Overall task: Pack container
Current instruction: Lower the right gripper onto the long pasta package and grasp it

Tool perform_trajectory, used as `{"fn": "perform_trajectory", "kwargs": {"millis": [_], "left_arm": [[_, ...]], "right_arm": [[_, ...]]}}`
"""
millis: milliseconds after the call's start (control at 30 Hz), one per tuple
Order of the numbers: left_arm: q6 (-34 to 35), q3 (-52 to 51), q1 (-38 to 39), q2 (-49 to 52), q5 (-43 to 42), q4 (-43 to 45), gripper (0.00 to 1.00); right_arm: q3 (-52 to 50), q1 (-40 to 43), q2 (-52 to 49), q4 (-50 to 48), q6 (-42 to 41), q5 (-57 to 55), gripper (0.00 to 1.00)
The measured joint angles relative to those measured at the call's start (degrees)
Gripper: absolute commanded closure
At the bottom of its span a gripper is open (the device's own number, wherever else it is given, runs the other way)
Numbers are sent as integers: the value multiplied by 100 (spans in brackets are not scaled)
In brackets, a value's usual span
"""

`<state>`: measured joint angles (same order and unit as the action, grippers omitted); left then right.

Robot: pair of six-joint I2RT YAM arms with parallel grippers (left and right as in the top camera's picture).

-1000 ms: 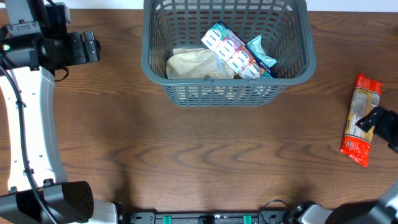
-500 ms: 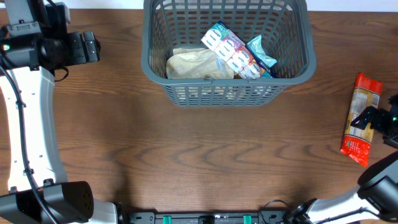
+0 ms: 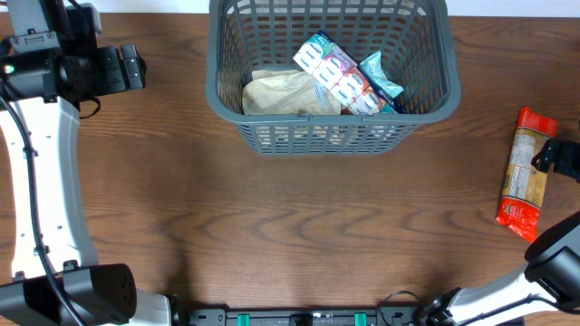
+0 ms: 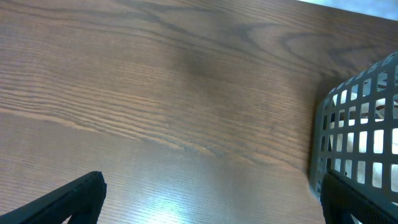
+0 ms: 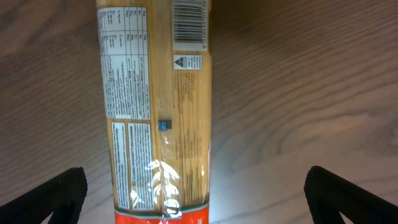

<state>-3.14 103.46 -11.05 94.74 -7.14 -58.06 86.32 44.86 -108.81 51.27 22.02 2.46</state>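
Bright even light; glare on packet (image 5: 155, 112) & table (image 4: 155, 93), pics sharp

My overhead view shows me a dark wood-grain table (image 3: 299, 226), a pale strip (image 3: 517, 7) beyond its far edge, soft glare on the grain

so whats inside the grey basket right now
In the basket: a crumpled tan bag, a blue-and-white packet partly over it, and a teal packet. Whatever lies beneath them is covered.
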Motion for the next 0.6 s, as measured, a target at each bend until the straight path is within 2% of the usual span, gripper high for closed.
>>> {"fn": "perform_trajectory", "kwargs": {"millis": [600], "left_arm": [[55, 0, 2, 0, 0, 0, 1]], "right_arm": [[0, -468, -1001, -619, -136, -79, 1]]}}
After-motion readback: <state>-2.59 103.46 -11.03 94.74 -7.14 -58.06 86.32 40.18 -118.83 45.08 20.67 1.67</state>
